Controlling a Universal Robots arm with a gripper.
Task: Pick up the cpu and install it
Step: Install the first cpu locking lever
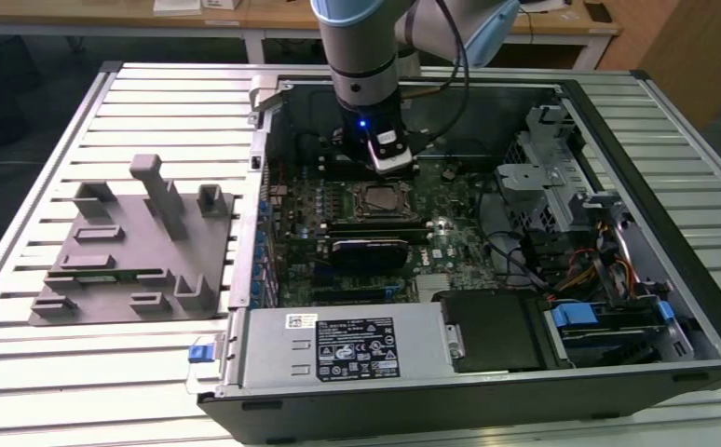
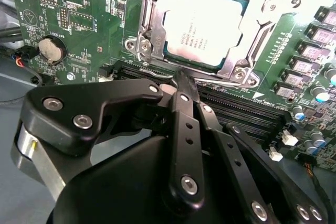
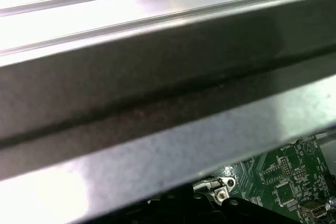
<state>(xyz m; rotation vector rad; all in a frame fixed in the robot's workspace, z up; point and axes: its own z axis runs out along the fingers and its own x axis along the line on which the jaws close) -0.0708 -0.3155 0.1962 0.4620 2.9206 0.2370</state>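
Second wrist view, cpu (image 2: 206, 29) socketed, just beyond jaws

Looks like a robotics lab or electronics workshop. Open computer case (image 1: 485, 233) lying on a ribbed metal surface (image 1: 88, 363), beside a gray fixture (image 1: 130, 251). Robot arm (image 1: 367, 56) reaching inside over the green motherboard (image 2: 79, 19); wooden desks (image 1: 274, 19) behind.

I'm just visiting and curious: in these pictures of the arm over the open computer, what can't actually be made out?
- CPU edges: in the second wrist view, the socket's metal frame covers them.
- Motherboard: in the first wrist view, the case wall hides most of it.
- Socket: too small in the exterior view to judge seating.
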